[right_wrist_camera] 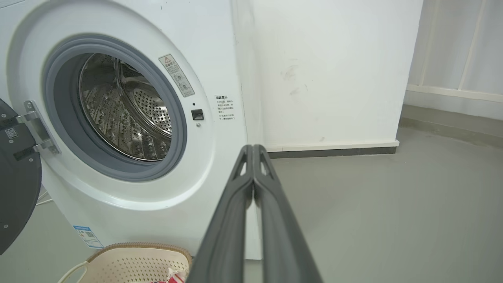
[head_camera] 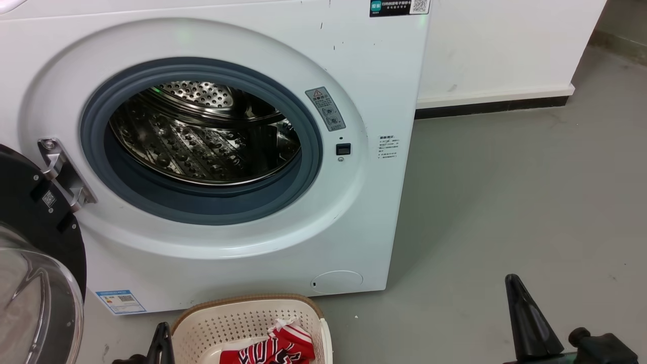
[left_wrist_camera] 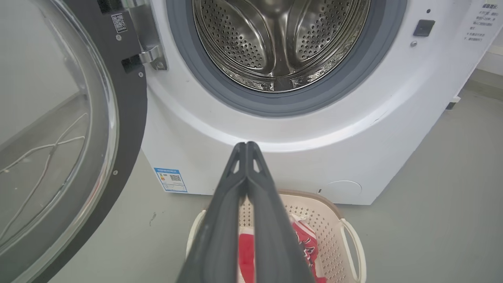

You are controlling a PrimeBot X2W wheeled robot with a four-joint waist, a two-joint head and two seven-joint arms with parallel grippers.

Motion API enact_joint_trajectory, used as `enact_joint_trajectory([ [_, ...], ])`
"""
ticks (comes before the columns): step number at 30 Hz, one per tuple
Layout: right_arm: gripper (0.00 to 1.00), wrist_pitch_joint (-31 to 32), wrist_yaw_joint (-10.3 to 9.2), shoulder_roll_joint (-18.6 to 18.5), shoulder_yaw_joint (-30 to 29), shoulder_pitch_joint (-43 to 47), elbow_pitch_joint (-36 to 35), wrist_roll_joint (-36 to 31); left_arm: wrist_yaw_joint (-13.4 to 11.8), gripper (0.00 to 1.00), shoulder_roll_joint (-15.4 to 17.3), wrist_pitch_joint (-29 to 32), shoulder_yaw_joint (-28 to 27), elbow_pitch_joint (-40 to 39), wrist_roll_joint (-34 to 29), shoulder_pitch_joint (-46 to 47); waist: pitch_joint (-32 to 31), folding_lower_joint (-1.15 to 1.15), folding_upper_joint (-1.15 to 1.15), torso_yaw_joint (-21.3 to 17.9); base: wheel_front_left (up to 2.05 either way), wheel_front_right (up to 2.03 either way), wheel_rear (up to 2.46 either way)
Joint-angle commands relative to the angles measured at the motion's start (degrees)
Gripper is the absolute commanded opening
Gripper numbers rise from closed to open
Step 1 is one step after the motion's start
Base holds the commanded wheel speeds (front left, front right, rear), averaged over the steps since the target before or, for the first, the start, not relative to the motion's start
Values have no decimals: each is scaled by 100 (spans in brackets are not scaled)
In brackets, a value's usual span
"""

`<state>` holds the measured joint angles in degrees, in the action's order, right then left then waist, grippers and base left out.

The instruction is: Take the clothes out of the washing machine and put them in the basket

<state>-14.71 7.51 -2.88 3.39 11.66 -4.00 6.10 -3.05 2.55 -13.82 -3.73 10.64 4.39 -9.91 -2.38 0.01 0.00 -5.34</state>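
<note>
The left gripper (left_wrist_camera: 247, 147) has its two dark fingers pressed together at the tips, above the basket (left_wrist_camera: 330, 220). The cream basket stands on the grey floor (left_wrist_camera: 432, 196), just in front of the white washing machine (left_wrist_camera: 275, 129), and the red clothes (left_wrist_camera: 304, 239) lie inside it. The black-framed glass door (left_wrist_camera: 129, 118) hangs open on the left, and the steel drum (left_wrist_camera: 251, 43) shows through the grey-rimmed porthole

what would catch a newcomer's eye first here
The big white washing machine dominates the upper left of the head view, its door swung open at the left and its shiny steel drum showing no laundry. Just below it on the grey floor, a cream basket holds bright red clothes.
</note>
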Motion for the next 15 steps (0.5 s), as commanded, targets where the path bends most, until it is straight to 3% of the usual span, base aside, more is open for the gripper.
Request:
enact_joint_trajectory([
  [1,0,34,0,-27,-2,-82,-49,357,39,0,14,87,-68,-25,307,177,3,0,0,10,0,0,0],
  [15,0,319,-1,-137,-48,-443,320,2045,230,0,19,411,-59,-8,1927,415,32,0,0,70,0,0,0],
])
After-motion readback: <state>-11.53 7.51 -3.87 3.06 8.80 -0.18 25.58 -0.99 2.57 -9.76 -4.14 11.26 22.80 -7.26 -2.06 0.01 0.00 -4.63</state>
